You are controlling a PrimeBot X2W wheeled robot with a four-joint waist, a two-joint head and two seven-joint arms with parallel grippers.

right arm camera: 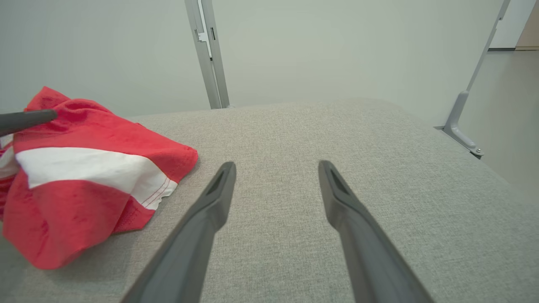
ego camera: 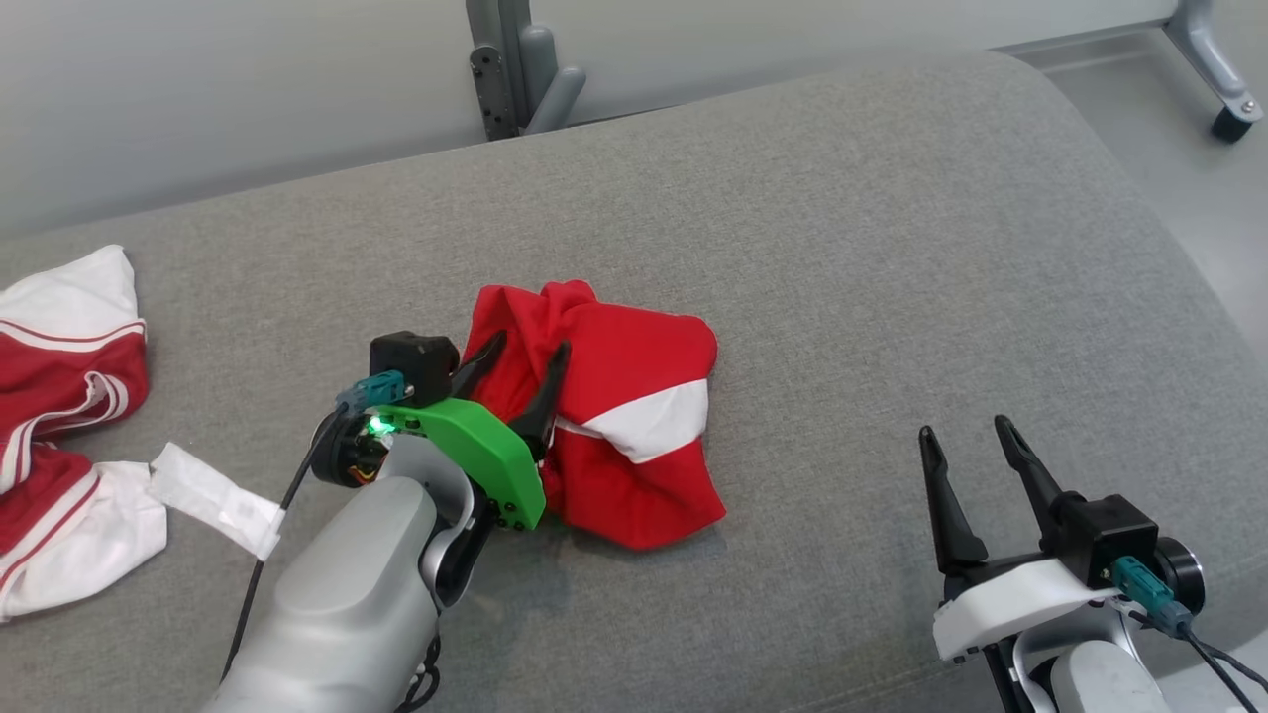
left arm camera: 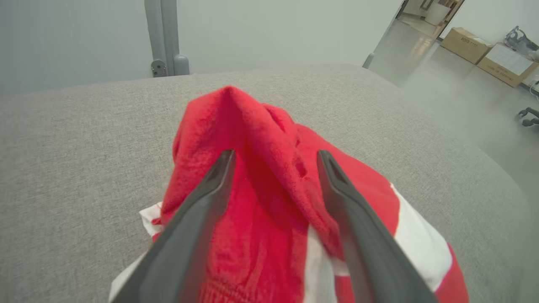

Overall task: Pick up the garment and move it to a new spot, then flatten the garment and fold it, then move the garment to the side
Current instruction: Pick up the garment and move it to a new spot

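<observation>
Grippers first: the left gripper (ego camera: 532,344) has its two dark fingers spread wide, with a raised ridge of red cloth standing up in the gap between them. It's straddling that fold, not pinching it. From the left wrist view the ridge runs pretty much along the fingers, pointing away from the wrist.

So the red garment with the white band (ego camera: 634,366) is right at that gripper. The near edge is under the fingers, and the rest bunches out ahead of it and off toward the robot's right. It's a crumpled heap in the middle of the grey cushion (ego camera: 892,248). Honestly I can't call a proper long axis on it yet. The lump sort of runs diagonally in the head view, from far-left to near-right.

The right gripper (ego camera: 964,428) is also wide open, holding nothing. It sits low at the near right, well apart from the garment, with bare cushion between them.

My guess is flattening comes next. The left arm is the obvious one to re-grab, and the right would have to reach in leftward to catch the far side.

A second pile of red-and-white clothes (ego camera: 59,396) lies at the far left, well clear.
</observation>
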